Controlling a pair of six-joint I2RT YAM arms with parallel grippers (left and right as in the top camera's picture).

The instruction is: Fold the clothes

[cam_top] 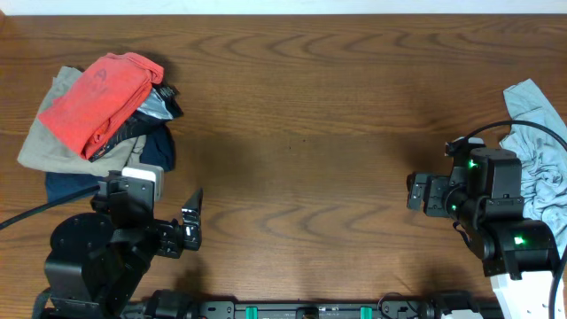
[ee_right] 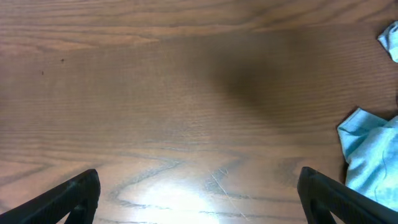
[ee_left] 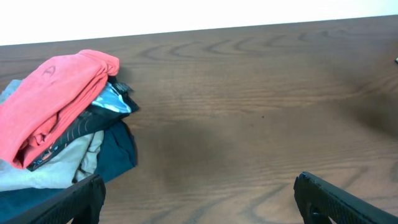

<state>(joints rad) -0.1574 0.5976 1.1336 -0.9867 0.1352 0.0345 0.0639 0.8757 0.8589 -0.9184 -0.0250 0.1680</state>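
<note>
Folding appears to be well under way, judging by how the garments lie. At the far left of the brown wood-grain table (cam_top: 301,106) sits a stack of folded clothes (cam_top: 97,124). A coral-red soft T-shirt (cam_top: 106,97) lies folded on top, a beige fabric garment (cam_top: 40,146) lies beneath it, and a dark navy garment (cam_top: 158,151) pokes out on the near side. Each of these shows a roughly squared fold, so I judge the stack to be already folded.

Just in front of the stack, the left gripper (ee_left: 199,190) hovers with its jaws spread wide and nothing between them. It touches no cloth.

Across the middle of the table no garment is laid out or smoothed.

Further right, the right gripper (ee_right: 199,180) likewise stands released and empty, pointing toward the table's centre. Beside and behind it, at the right edge, lies a pale blue-grey crumpled shirt (cam_top: 540,151), rumpled and partly hidden under the arm.

What is left, as I read it, is the crumpled shirt at the right: pick it up, spread it, and fold it.
</note>
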